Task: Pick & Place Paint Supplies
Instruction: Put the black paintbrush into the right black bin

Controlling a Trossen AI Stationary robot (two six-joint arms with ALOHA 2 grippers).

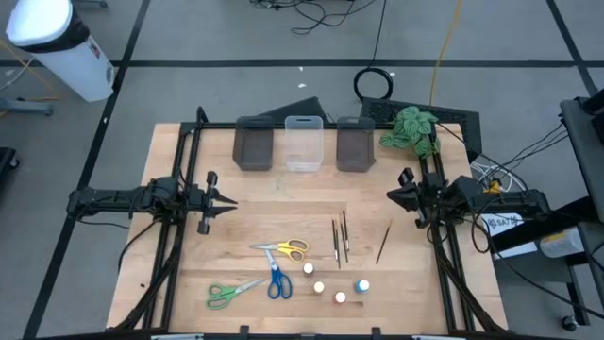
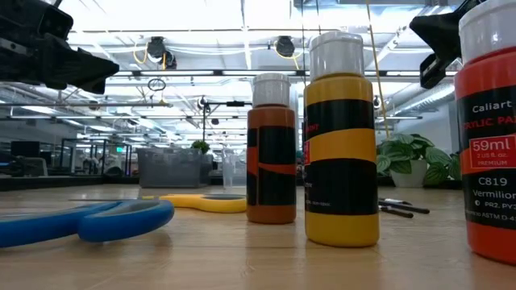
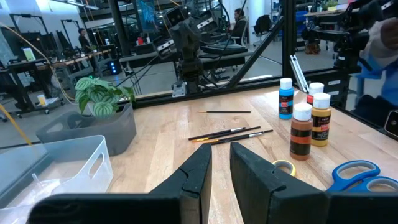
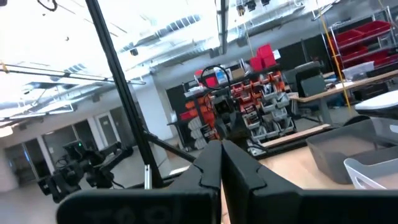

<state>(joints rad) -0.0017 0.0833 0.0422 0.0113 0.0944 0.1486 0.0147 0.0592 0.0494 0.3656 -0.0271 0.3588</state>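
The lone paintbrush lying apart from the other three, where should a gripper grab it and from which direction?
Probably mid-shaft, from straight above. The lone paintbrush lies flat on the table, slightly slanted, with bare wood all around, so fingers could close across its thin handle. The right gripper is nearer; the left gripper is across the table.

I see pale wood table (image 1: 189,274), smooth, visible grain. Paint bottles (image 2: 340,137) glossy plastic, white caps. Middle bin (image 1: 304,142) clear plastic, outer ones matt grey.

Bright overhead ceiling lights — glare washes the low view, nearest paint bottles (image 2: 341,137) in focus.
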